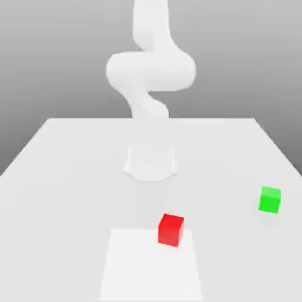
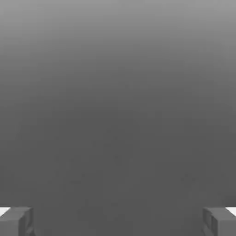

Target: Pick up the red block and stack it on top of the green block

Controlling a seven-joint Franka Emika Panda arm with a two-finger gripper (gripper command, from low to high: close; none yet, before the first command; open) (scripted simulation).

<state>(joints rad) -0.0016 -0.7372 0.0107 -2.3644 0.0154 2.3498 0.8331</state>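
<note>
The red block [image 1: 171, 229] sits on the white table [image 1: 71, 177] near the front, a little toward the exterior view's right of centre. The green block [image 1: 269, 199] rests on the table farther to the exterior view's right and slightly farther back, well apart from the red one. In the hand view my gripper [image 2: 118, 221] is open, its two grey fingertips [image 2: 16, 221] standing far apart with nothing between them, and a plain grey background lies beyond them.
The white arm [image 1: 150, 71] rises from its base [image 1: 150, 162] at the table's middle and leaves the top of the exterior view. A brighter white square patch [image 1: 150, 271] lies on the table at the front, its far corner under the red block.
</note>
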